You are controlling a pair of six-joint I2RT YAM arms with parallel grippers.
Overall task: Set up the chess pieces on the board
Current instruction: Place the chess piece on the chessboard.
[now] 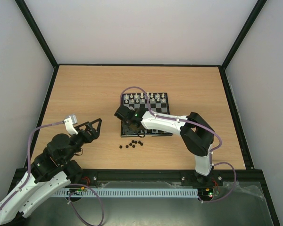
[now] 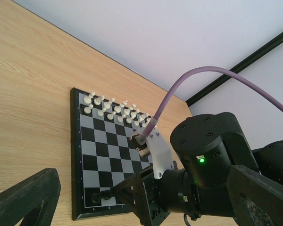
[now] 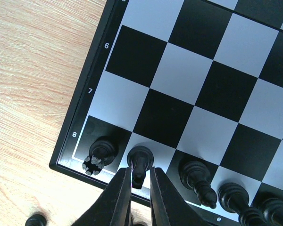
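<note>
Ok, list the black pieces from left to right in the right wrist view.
Loose piece → rook → slim piece flanked by the right gripper → pointed piece → round-topped piece; those further right overlap.

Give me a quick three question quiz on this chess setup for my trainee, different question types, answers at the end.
1. True or false: the left gripper stands open.
2. The corner piece beside the right gripper on the board is a: A rook, B bishop, C white pawn?
3. Where do the loose black pieces lie?
Key: 1 true. 2 A. 3 On the table, just off the board's near edge.
</note>
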